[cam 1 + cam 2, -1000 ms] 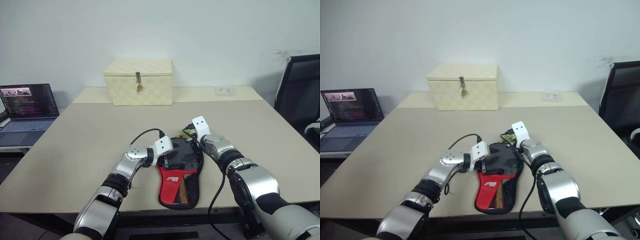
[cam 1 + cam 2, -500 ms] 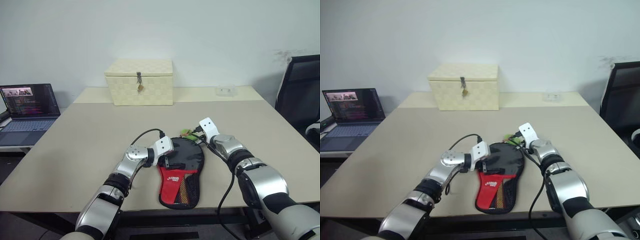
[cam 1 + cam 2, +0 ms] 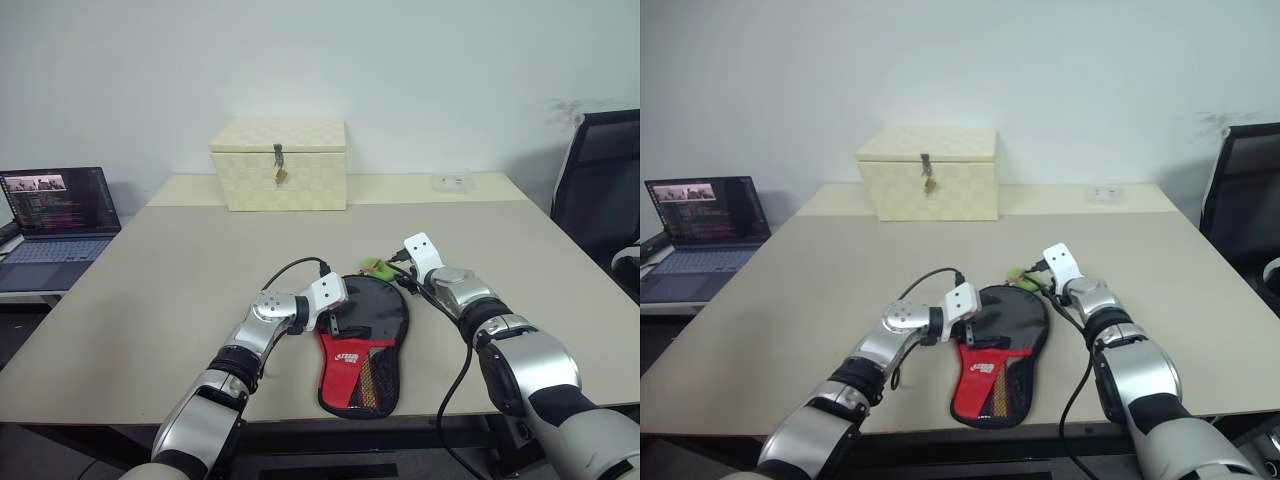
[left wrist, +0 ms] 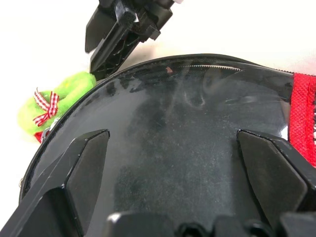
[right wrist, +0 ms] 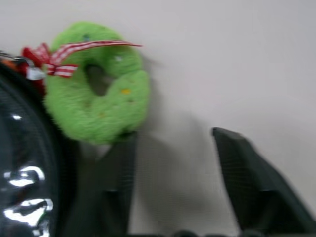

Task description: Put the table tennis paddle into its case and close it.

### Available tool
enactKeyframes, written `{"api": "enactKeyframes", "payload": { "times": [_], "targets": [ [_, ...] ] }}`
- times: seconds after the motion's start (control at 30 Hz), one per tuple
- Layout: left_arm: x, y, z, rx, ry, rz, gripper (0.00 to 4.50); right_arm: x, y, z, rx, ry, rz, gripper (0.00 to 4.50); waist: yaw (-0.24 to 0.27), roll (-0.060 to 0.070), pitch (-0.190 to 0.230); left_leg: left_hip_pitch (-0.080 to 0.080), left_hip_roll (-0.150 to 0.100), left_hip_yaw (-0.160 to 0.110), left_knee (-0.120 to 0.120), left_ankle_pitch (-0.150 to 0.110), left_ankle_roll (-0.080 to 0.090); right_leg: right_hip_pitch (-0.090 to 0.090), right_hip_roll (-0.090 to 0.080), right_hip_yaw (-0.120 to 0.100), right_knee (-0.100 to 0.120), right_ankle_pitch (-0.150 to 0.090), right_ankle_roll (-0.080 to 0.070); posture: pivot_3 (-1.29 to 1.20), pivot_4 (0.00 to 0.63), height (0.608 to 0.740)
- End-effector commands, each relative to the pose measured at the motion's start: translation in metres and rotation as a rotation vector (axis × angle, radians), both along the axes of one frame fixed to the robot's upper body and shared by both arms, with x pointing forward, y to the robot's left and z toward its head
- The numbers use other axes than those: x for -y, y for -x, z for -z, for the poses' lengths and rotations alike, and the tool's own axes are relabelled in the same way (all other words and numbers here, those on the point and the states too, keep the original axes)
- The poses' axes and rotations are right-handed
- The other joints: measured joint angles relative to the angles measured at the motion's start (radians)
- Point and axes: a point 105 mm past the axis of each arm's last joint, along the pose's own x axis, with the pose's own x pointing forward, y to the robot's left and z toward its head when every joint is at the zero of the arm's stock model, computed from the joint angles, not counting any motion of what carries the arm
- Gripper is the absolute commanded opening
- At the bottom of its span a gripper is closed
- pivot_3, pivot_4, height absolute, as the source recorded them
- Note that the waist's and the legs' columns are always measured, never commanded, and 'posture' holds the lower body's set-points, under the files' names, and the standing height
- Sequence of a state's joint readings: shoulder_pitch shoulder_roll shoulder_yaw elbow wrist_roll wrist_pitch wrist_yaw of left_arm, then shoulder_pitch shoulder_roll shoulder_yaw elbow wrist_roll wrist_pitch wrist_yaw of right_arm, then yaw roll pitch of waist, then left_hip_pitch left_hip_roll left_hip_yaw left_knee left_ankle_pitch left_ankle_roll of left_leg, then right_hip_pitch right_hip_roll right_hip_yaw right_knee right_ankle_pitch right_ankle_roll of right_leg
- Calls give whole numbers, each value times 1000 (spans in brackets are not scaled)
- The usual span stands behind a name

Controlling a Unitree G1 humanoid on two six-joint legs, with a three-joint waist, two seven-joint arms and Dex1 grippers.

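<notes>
The case (image 3: 364, 335) lies flat near the table's front edge, its black round end pointing away from me and its red panel toward me. The table tennis paddle is hidden. My left gripper (image 3: 333, 320) is open, and its fingers (image 4: 86, 163) straddle the case's round black end from the left. The fuzzy green zipper tag (image 5: 98, 94) with a red-and-white bow lies on the table at the case's far rim. My right gripper (image 5: 175, 140) is open just beside the tag, with bare table between its fingers, and holds nothing.
A cream woven box (image 3: 278, 165) with a metal latch stands at the back of the table (image 3: 160, 270). An open laptop (image 3: 55, 215) sits off the left edge. A black chair (image 3: 600, 180) stands at the right, and a small clear object (image 3: 450, 181) lies at the back right.
My right gripper moved a little to the right along the case's far rim, then opened and let go of the green tag. The left gripper stayed in place, open.
</notes>
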State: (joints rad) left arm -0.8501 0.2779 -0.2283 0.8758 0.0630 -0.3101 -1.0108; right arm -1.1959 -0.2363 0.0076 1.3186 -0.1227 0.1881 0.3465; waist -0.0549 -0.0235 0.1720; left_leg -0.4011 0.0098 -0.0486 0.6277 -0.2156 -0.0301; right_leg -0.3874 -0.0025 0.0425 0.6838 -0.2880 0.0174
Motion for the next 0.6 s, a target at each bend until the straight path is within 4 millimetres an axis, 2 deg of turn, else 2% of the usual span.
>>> {"api": "enactKeyframes", "payload": {
  "times": [0.03,0.07,0.17,0.27,0.47,0.6],
  "targets": [
    [-1,2,12,-27,-40,-9,4500,8,-7,-25,44,-78,48,4094,0,0,0,0,0,0,0,0,0,0,0,0,0,0,0,0,150,740],
    [-1,2,13,-27,-41,-9,4500,11,-7,-25,35,-96,62,4376,0,0,0,0,0,0,0,0,0,0,0,0,0,0,0,0,150,740],
    [-2,2,13,-27,-42,-8,4500,18,-7,-27,15,-151,98,4376,1,0,0,0,0,0,0,0,0,0,0,0,0,0,0,0,150,740],
    [-2,3,13,-27,-43,-8,4500,18,-5,-28,-32,-283,124,4376,1,0,0,0,0,0,0,0,0,0,0,0,0,0,0,0,150,740],
    [-1,3,14,-26,-45,-7,4500,-8,0,-25,-140,-525,89,4376,1,0,0,0,0,1,0,0,0,0,0,0,0,0,0,0,150,740],
    [-2,3,14,-26,-46,-7,4500,-20,1,-23,-159,-590,93,4376,1,0,0,0,0,1,0,0,0,0,0,0,0,0,0,0,150,740]
  ]
}}
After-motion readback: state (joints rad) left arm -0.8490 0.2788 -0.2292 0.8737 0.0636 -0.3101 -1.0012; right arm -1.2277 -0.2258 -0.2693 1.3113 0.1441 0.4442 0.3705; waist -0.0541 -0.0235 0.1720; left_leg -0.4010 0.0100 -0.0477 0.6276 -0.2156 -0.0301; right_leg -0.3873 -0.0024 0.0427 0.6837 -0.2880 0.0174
